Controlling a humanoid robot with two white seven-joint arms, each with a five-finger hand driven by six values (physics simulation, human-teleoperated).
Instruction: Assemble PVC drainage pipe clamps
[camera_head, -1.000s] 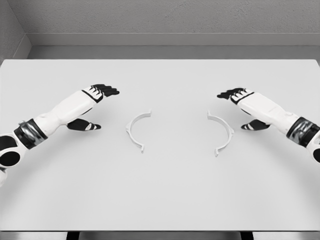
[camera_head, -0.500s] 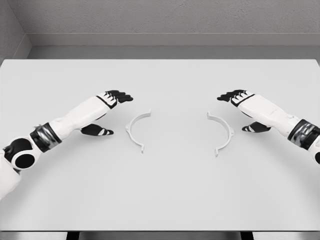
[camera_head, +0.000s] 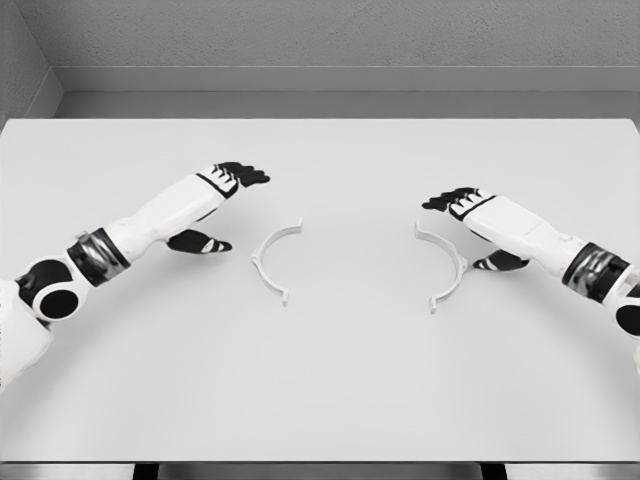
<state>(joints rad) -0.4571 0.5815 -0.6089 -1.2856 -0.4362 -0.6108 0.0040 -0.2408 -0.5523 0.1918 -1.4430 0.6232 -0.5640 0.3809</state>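
Head view shows no brand, label or writing on anything in sight. A wide, pale grey rectangular table (camera_head: 320, 400) fills most of the frame; its far edge runs below a grey textured wall (camera_head: 320, 35), and its near edge crosses the bottom of the picture. Broad bare surface lies in front of both parts and between them, and more open room stretches behind them toward the far edge.

Two thin white plastic half-ring clamp pieces lie flat near the table's middle, well apart from each other. The left half-ring clamp piece (camera_head: 271, 260) curves with its open side facing right; the right half-ring clamp piece (camera_head: 447, 265) curves with its open side facing left, so the two hollows face one another across the gap.

The left hand (camera_head: 222, 200), white with black fingers, comes in from the lower left and sits just to the left of the left piece, apart from it, fingers loosely spread with the thumb hanging lower, holding nothing. The right hand (camera_head: 470, 220) sits close beside the outer curve of the right piece, fingers likewise relaxed and empty; whether its thumb touches the plastic cannot be told
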